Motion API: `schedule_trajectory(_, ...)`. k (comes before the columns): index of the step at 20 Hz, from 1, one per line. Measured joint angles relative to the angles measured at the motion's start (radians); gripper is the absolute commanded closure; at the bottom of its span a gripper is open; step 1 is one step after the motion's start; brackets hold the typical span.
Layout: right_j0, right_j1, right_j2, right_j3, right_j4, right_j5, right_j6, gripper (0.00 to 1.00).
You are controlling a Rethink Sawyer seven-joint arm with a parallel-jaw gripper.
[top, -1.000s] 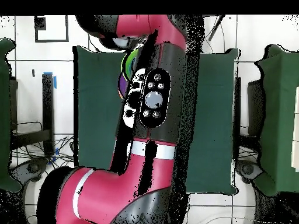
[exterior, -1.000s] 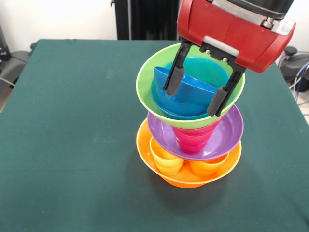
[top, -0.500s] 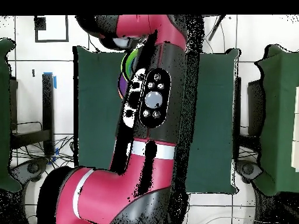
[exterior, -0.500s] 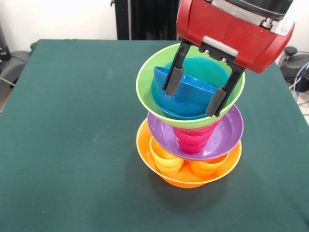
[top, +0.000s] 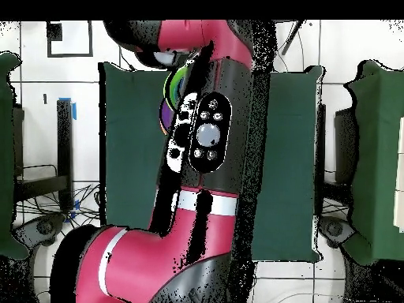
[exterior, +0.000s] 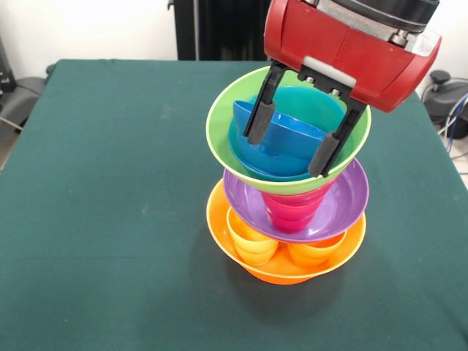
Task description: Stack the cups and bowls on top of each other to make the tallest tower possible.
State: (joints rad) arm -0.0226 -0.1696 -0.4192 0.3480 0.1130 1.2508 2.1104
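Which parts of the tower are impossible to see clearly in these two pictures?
- Overhead view: the arm covers nearly all of the tower; only slivers of green and purple rim show.
- Front view: the lime green bowl hides the red cup's top.
- Front view: the purple bowl covers part of the orange bowl's inside.

a table covered in dark green cloth [exterior: 110, 219] fills most of the front view. a black upright panel [exterior: 219, 29] is seen behind its far edge, against a white wall [exterior: 88, 25]. dark office chair parts [exterior: 18, 91] are seen at the left edge. in the overhead view, a white tiled floor [top: 87, 158] with cables [top: 55, 209] is seen beside the cloth.
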Motion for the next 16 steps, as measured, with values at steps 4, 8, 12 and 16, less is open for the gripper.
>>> schedule_trajectory(4,0.000,-0.002,0.000,0.005,-0.002,0.000,0.000,0.00)
schedule_trajectory(8,0.000,-0.007,0.000,0.016,-0.005,0.000,-0.003,0.00)
schedule_trajectory(12,0.000,-0.023,0.000,0.038,-0.016,0.000,-0.022,0.00)
schedule_trajectory(16,-0.001,-0.036,0.003,0.058,-0.019,0.000,-0.044,0.00)
